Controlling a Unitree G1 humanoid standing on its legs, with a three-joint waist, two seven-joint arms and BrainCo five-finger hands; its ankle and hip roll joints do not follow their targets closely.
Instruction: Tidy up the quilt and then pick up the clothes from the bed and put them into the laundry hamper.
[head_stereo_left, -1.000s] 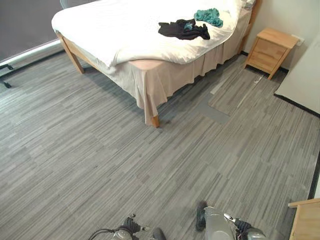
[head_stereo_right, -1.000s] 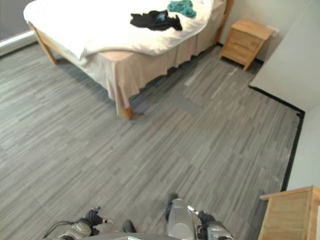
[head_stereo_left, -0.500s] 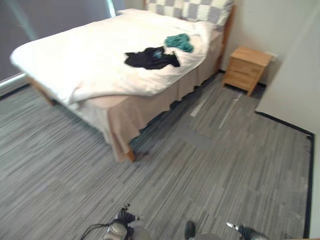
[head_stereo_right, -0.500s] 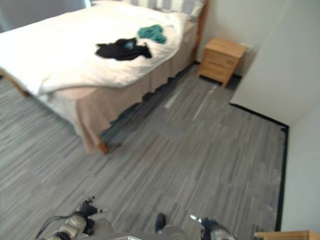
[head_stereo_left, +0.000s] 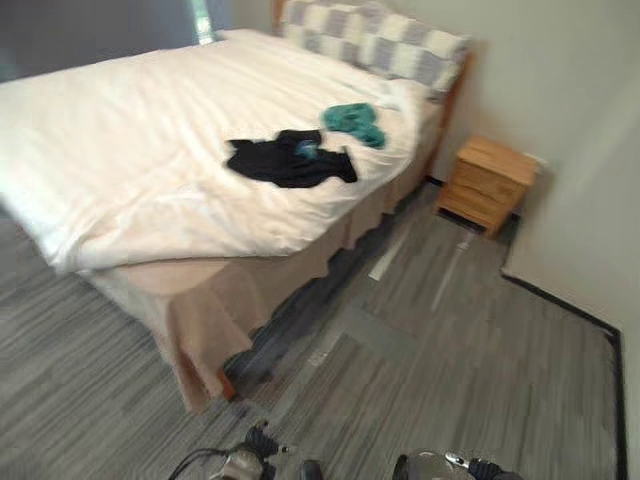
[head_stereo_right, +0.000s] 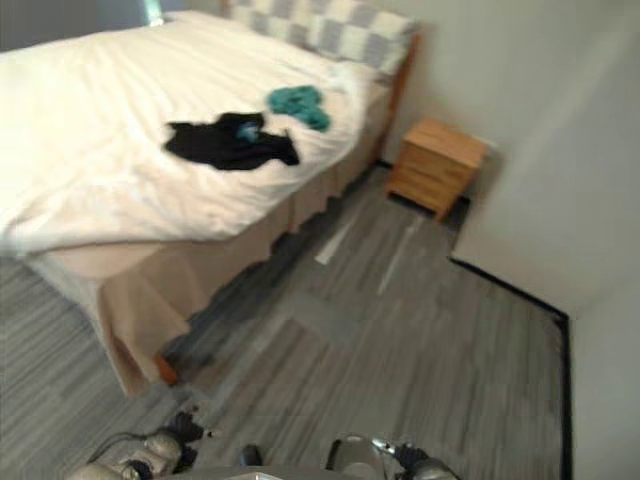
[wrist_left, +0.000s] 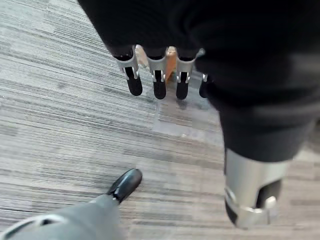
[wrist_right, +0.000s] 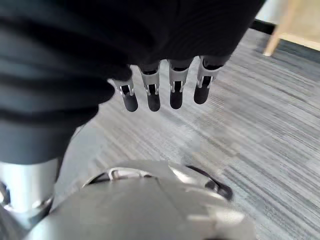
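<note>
A white quilt (head_stereo_left: 150, 160) covers the bed and is rumpled and pulled back at the near corner, where the mattress and the beige bed skirt (head_stereo_left: 210, 320) show. A black garment (head_stereo_left: 290, 162) lies on the quilt toward the right side. A teal garment (head_stereo_left: 353, 120) lies just beyond it, near the checked pillows (head_stereo_left: 375, 45). My left hand (wrist_left: 157, 80) hangs over the floor with straight fingers, holding nothing. My right hand (wrist_right: 160, 90) hangs the same way, fingers straight and empty. Both hands are well short of the bed.
A wooden nightstand (head_stereo_left: 487, 183) stands against the wall to the right of the bed's head. A pale wall (head_stereo_left: 590, 230) closes the right side. Grey plank floor (head_stereo_left: 450, 370) lies between me and the bed. A wooden bed leg (head_stereo_left: 228, 385) stands at the near corner.
The camera has moved toward the bed, which now looks larger and lower in the picture. The garments and quilt lie as before. Both hands still hang low.
</note>
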